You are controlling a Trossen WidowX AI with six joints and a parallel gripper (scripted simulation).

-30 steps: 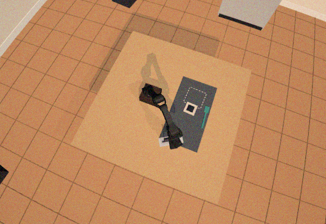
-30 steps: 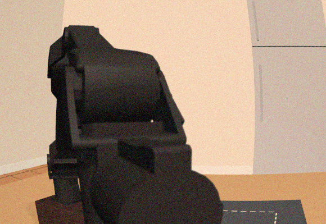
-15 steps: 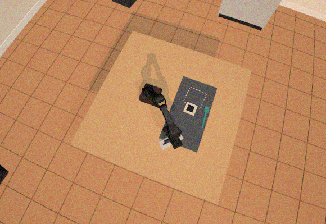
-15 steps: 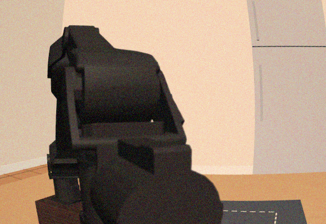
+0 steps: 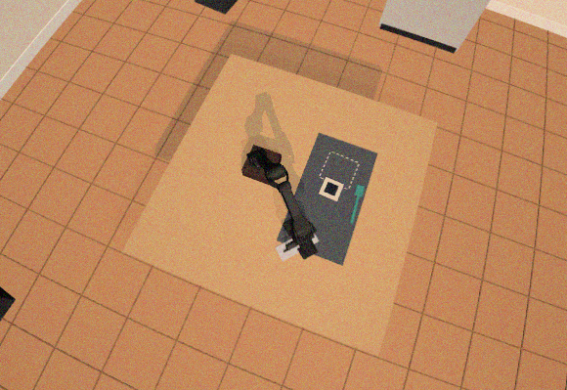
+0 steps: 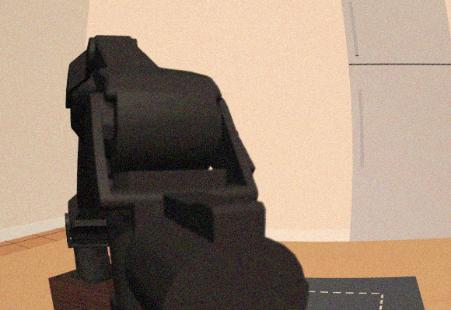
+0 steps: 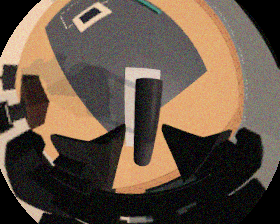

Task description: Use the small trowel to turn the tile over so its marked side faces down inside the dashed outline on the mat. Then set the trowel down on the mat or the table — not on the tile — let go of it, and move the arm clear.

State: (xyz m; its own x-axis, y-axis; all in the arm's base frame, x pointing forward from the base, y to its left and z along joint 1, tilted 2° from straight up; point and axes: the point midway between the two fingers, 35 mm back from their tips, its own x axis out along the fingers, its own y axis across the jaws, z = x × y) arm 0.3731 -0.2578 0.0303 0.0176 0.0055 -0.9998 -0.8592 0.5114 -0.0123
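Note:
The trowel (image 5: pixel 285 252) (image 7: pixel 148 120) has a pale flat blade and a thick black handle. Its blade shows at the near left corner of the mat. My gripper (image 7: pixel 144 127) is open. In the wrist view its fingers stand on both sides of the handle, with a gap at the left; touch on the right is unclear. Whether the blade rests flat is hidden. The tile (image 5: pixel 337 197) (image 7: pixel 79 20) has a cream border around a dark square facing up. It lies at the near edge of the dashed outline (image 5: pixel 344 157) (image 6: pixel 351 293), mostly outside it.
A green tool (image 5: pixel 355 205) (image 7: pixel 148 6) with a square head and thin handle lies on the dark mat (image 5: pixel 320 145) (image 6: pixel 404 290) near its right edge. The arm's dark base block (image 5: pixel 252 172) (image 6: pixel 78 294) stands left of the mat. The arm fills much of the exterior view.

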